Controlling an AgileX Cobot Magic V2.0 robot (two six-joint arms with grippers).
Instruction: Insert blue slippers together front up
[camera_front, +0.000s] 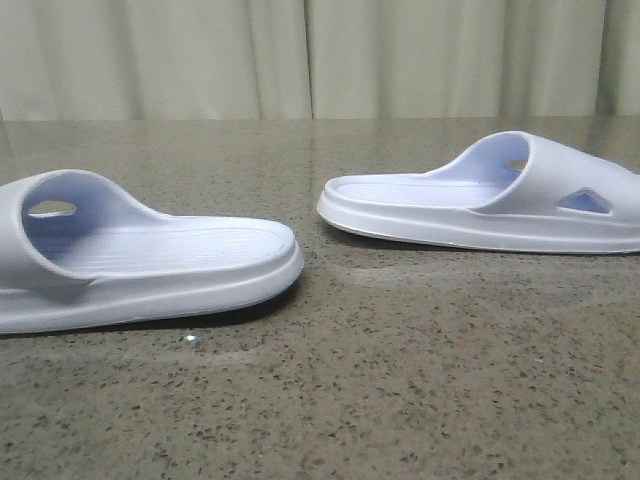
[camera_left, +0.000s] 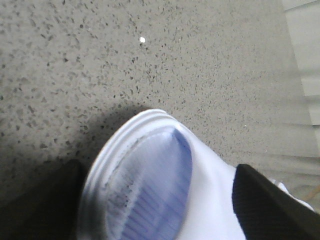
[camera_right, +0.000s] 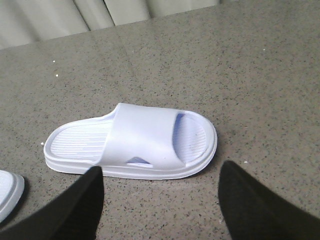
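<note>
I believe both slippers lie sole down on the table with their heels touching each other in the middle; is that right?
Not quite. Both slippers lie sole down on the table, but their heels do not touch: the front view shows bare table between the left slipper and the right slipper.

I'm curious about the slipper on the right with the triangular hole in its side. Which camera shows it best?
The right wrist view: the right slipper appears whole, from above, strap and ribbed footbed clear. The front view shows it only side-on, cut off at the picture's edge. The left wrist view shows only the other slipper, blurred.
</note>
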